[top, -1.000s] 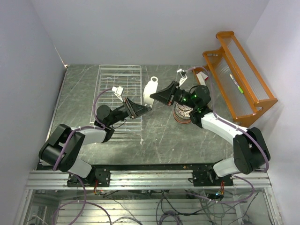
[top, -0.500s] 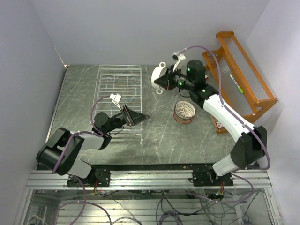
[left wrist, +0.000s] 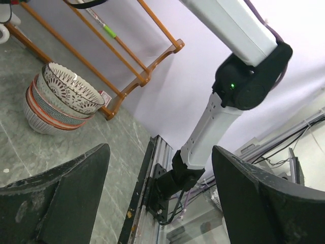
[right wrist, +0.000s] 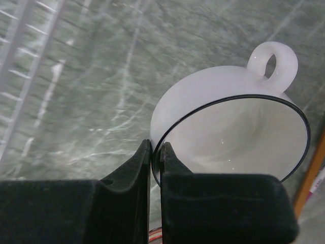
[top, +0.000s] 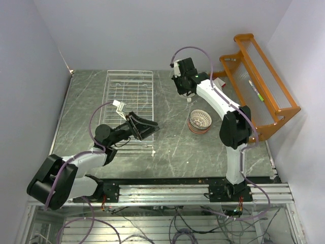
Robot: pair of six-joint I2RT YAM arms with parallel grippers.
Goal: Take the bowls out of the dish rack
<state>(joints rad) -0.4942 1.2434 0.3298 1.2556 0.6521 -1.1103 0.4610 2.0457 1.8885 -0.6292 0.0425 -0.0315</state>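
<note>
The bowls [top: 199,121] are nearly all out. A nested stack of patterned ones sits upright on the table [top: 172,150], well to the right of the dish rack [top: 129,91], and the left wrist view shows several tucked one inside another. The right end effector [right wrist: 155,151] is pinched tight on the rim of the cream bowl [right wrist: 231,127], the one with the little loop handle. It holds that bowl tilted, out to the right of the rack's far end and apparently clear of the table. The left end effector [left wrist: 160,152] gapes wide with nothing between its fingers, hanging over the rack's near right corner. From above the rack looks bare, but that corner is covered, so I can't rule out something underneath. My call is that one bowl is in the air, about to be set down on the table behind the stack, and there is probably nothing more to fetch. The table is dark grey-green and marbled, streaked with pale scuffs. Plain pale walls [top: 152,30] close it in, and an orange wooden shelf [top: 264,91] stands far right of the rack.
</note>
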